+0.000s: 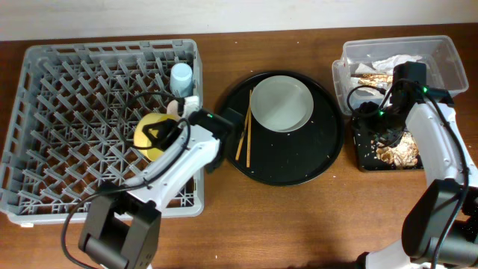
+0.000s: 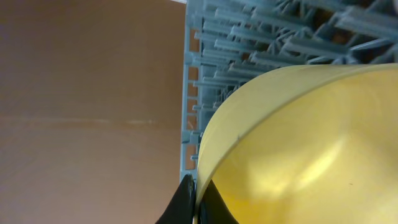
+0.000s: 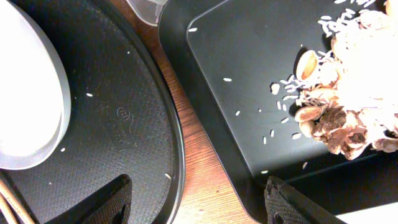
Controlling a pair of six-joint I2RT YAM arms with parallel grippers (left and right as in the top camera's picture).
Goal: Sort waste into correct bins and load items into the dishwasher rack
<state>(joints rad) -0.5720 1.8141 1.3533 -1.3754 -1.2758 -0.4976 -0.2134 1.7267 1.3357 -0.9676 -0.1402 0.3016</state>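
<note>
- Overhead: the rack (image 1: 45, 112) fills the left end of the surface (image 1: 299, 224). The blue cup (image 1: 181, 75) stands in it near its far right corner, and what looks like the pink cup (image 1: 173, 109) sits just nearer, partly hidden
- The left claw (image 1: 166, 134) holds the bowl (image 1: 149, 134) over the rack's right side. I cannot tell whether it rests on the pegs
- The plate (image 1: 281, 102) and chopsticks (image 1: 244, 134) lie on the round tray (image 1: 299, 168) at mid-surface, so I judge about half the loading is left
- At the far right corner the tub (image 1: 441, 52) holds napkins (image 1: 399, 61) and wrappers (image 1: 367, 70). The black tray (image 1: 366, 155) just nearer holds scraps (image 1: 399, 153). A few loose grains show on the round tray, so sorting does not look done
- The right claw (image 1: 367, 118) hangs over the black tray's left edge
- Left wrist: the left claw (image 2: 198, 202) is closed tight on the bowl's (image 2: 298, 143) rim, a finger on either side, with rack pegs behind and bare surface to the left
- Right wrist: the right claw (image 3: 198, 186) is spread wide and holds nothing. It is over the strip of surface between the round tray (image 3: 124, 112) and the black tray (image 3: 249, 56)
- Scraps (image 3: 329, 118) and rice grains (image 3: 283, 99) lie in the black tray, and the plate (image 3: 25, 93) shows at the left
</note>
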